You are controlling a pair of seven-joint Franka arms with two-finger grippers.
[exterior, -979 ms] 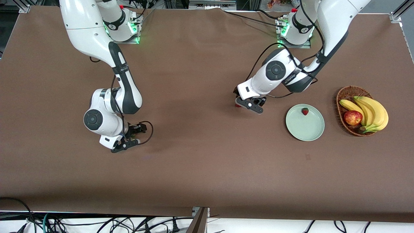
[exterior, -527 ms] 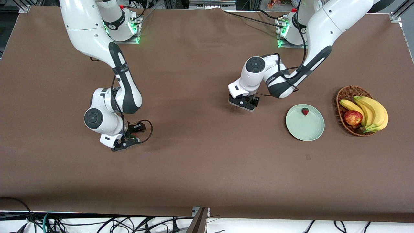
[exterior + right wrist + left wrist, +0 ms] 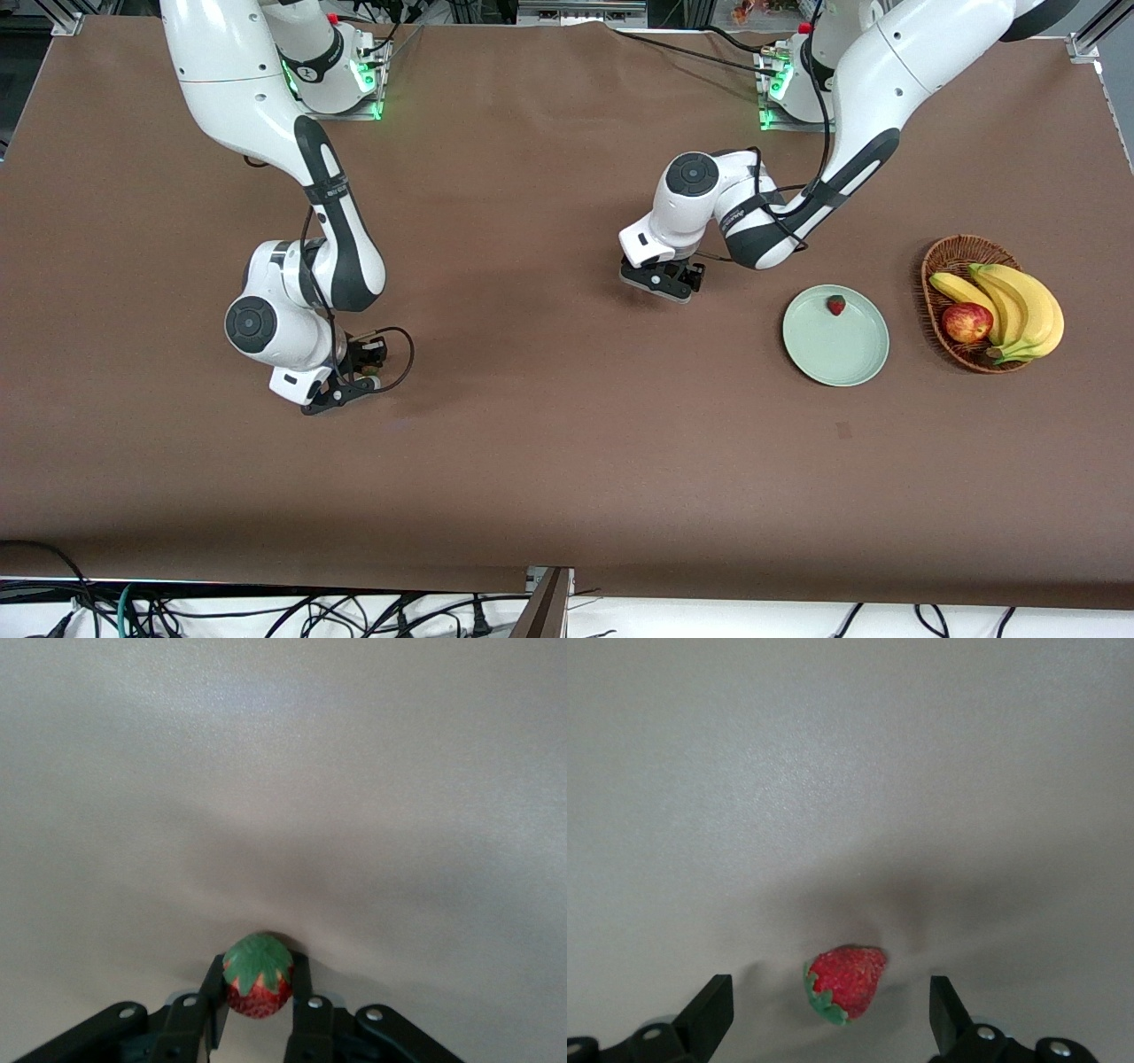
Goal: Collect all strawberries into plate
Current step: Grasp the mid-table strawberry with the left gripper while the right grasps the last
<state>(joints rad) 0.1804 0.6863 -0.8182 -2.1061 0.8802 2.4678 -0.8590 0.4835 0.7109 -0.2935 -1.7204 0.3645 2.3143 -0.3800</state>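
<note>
One strawberry (image 3: 836, 306) lies in the plate (image 3: 819, 359), at the rim nearest the robots. A second berry (image 3: 843, 982) lies on the table between the spread fingers of the left gripper (image 3: 831, 1014), low near the table's middle. A third (image 3: 258, 976) is pinched in the right gripper (image 3: 258, 997), toward the right arm's end. Risk: the small berries may slip from a shallow or off-centre grip during carry.

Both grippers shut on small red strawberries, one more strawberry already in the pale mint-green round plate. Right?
Not quite. Only the right gripper is shut on a small red strawberry, as the right wrist view shows. The left wrist view shows the left gripper open, its strawberry lying on the table between the fingers. One strawberry is in the pale mint-green round plate.
</note>
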